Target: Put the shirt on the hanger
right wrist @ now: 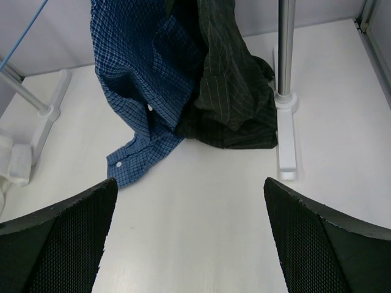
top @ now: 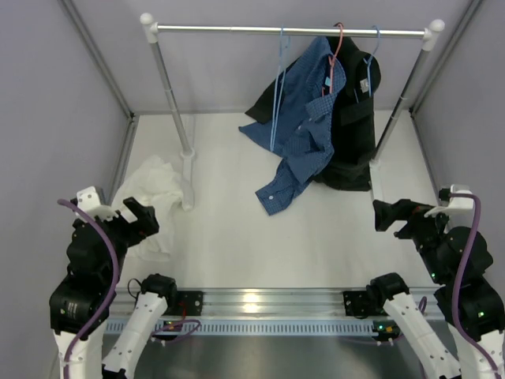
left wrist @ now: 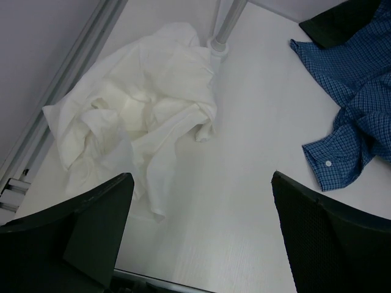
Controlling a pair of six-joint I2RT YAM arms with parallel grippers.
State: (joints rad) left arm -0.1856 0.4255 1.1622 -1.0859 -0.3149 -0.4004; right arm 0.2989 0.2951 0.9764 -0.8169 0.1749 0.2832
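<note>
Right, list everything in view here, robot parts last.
clothes rack: one, silver rail, white feet, far part of the table
light-blue hanger: one, thin, bare, on the rail left of the garments
red hanger: one, on the rail at the blue shirt's collar
blue checked shirt: one, hanging, sleeve trailing onto the table
blue hanger: one, on the rail, rightmost
black garment: one, hanging at right, bottom bunched on the table
white shirt: one, crumpled by the rack's left foot
table: one, white
left arm: black, near left, jaws open
right arm: black, near right, jaws open
</note>
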